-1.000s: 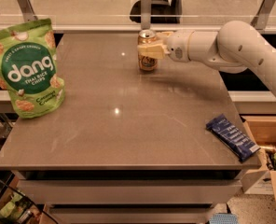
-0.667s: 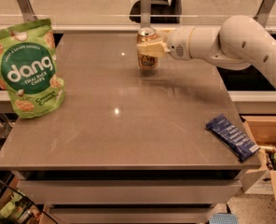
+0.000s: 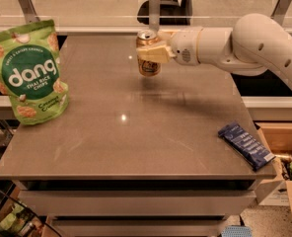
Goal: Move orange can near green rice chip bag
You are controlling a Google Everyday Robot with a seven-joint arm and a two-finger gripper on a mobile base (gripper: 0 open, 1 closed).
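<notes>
Reaching in from the right side, the white arm (image 3: 254, 38) holds its claw (image 3: 153, 53) near the middle of the far edge of the desk (image 3: 136, 142). The fingers are clamped on the upper half of the upright orange can (image 3: 149, 68); whether its base touches the surface I cannot tell. The green rice chip bag (image 3: 30, 73) stands at the left edge, well apart from the can. A dark blue wrapper (image 3: 245, 144) lies flat near the front right corner.

Chip bag (image 3: 30, 73) at table's (image 3: 136, 142) left edge, can (image 3: 150, 68) rear centre between jaws, wrapper (image 3: 245, 145) front right.
</notes>
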